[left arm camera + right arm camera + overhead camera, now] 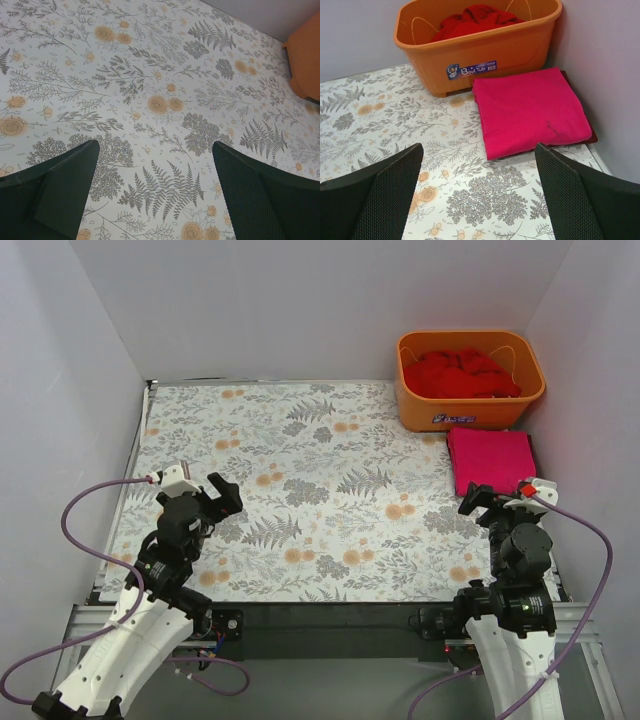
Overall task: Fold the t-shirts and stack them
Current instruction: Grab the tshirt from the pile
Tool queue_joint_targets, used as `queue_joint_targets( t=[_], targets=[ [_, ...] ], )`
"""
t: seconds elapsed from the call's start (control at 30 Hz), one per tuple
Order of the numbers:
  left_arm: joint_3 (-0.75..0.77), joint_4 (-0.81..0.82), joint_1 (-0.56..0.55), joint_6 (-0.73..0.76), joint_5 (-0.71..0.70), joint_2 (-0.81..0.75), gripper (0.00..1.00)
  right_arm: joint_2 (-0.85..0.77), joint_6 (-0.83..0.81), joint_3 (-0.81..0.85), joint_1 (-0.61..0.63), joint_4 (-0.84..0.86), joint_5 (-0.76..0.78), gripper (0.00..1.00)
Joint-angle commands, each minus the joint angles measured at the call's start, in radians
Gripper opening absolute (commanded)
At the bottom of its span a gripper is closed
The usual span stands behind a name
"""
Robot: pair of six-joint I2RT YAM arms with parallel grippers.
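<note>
The left claw (155, 192) hung wide open and empty over the floral tablecloth (160, 75). The right claw (477, 195) gaped empty too, near the folded pink shirt (530, 112). The red shirt (460, 373) lay crumpled in the basket (470, 408); fetching it looked next.

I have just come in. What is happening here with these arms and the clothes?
Two robot arms are set to fold and stack t-shirts, but neither holds anything now. The left gripper and the right gripper are both open above the floral table. A folded magenta t-shirt lies at the right, in front of the orange basket. Crumpled red cloth sits in the basket.
</note>
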Motion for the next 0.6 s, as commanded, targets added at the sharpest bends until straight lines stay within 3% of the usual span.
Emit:
queue_joint_targets(
  t=[0.0,0.23,0.37,0.57],
  targets=[
    [0.007,0.019,-0.001,0.017,-0.014,-0.003,0.96,0.014,-0.014,0.0,0.006,0.066,-0.029,0.98],
    [0.005,0.021,0.002,0.019,-0.009,0.005,0.97,0.221,-0.021,0.052,0.005,0.15,-0.119,0.98],
    [0.005,0.021,0.002,0.02,-0.002,-0.003,0.96,0.535,-0.061,0.2,0.006,0.202,-0.093,0.98],
    [0.0,0.023,0.002,0.022,0.0,-0.035,0.96,0.986,-0.078,0.578,-0.006,0.211,-0.061,0.98]
  ],
)
